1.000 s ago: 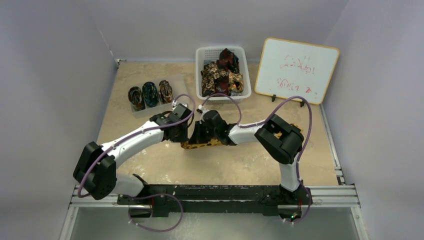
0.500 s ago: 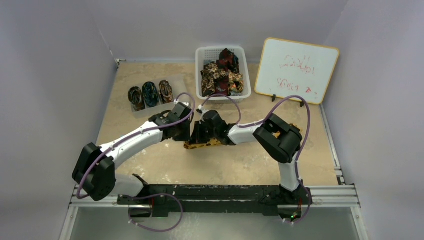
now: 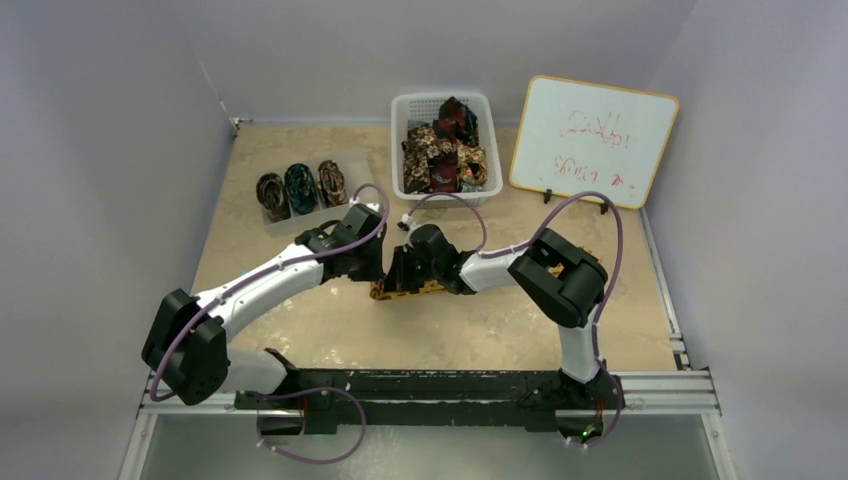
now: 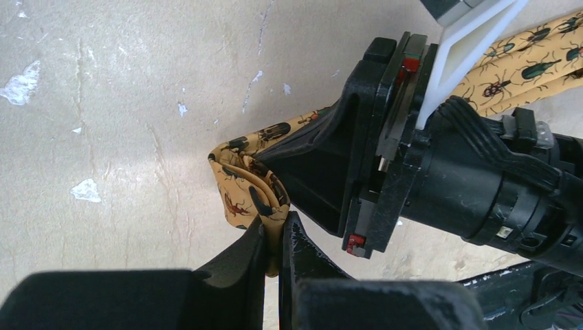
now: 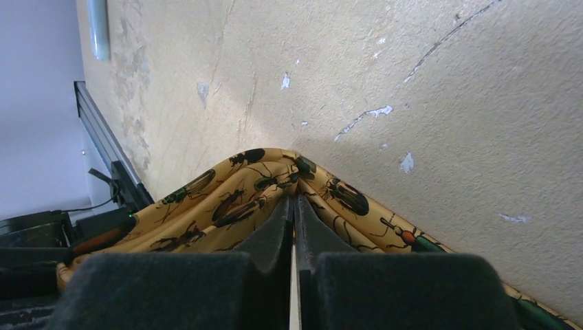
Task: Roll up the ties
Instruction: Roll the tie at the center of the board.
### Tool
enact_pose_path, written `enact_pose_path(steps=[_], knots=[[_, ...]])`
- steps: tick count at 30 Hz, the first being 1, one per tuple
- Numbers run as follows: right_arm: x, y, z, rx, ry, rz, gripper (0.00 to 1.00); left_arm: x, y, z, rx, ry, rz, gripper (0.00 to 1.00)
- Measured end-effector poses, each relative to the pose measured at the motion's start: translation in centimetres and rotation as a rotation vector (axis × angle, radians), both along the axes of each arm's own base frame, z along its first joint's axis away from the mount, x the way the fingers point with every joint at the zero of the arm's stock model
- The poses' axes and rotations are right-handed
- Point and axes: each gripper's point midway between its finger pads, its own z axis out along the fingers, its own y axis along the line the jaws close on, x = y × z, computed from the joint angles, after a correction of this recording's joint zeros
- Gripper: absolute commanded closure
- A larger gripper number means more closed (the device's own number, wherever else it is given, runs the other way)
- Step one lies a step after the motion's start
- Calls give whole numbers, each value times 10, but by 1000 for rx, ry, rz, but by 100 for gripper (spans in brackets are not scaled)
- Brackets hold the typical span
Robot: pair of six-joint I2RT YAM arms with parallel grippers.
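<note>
Left gripper [image 4: 273, 234] is clamped on a folded edge of the golden-yellow tie [image 4: 242, 180], jaws nearly touching. Right gripper [image 5: 294, 206] is pinched shut on a fold of the same tie. In the top view both heads almost meet at frame centre, with the tie low over the table [image 3: 300, 330]. Basket [image 3: 404, 108] with loose ties [image 3: 440, 150] at upper centre, rolled ties [image 3: 300, 187] at upper left and whiteboard [image 3: 594, 140] at upper right are all close together. Bare tabletop is seen toward the lower rail [image 3: 660, 385].

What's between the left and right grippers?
A fold of the yellow tie, pinched by the left gripper and the right gripper; seen in left wrist view.
</note>
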Motion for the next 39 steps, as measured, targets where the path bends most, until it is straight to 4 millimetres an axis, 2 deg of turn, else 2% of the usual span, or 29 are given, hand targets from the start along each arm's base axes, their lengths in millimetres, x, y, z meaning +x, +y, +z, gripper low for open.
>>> enact_pose_path(steps=[8, 12, 16, 20, 24, 28, 29, 33, 39], knots=[[0, 0, 0, 5, -3, -1, 99, 2, -7, 3, -35, -7, -17, 100], [0, 0, 0, 3, -1, 0, 99, 0, -9, -1, -30, 9, -27, 100], [1, -9, 4, -34, -10, -24, 94, 0, -8, -7, -17, 23, -29, 100], [9, -25, 24, -63, -53, -82, 89, 0, -7, -9, -5, 26, -33, 100], [28, -45, 50, -50, -112, -156, 88, 0, -6, -13, 8, 39, -32, 100], [45, -80, 55, -68, -127, -252, 83, 2, -9, -16, 17, 49, -38, 92], [47, -94, 54, -80, -124, -279, 81, 3, -12, -17, 21, 50, -46, 89], [54, -123, 57, -110, -139, -346, 74, 4, -20, -18, 25, 54, -66, 75], [55, -136, 78, -100, -196, -376, 60, 4, -32, -25, 31, 77, -95, 51]])
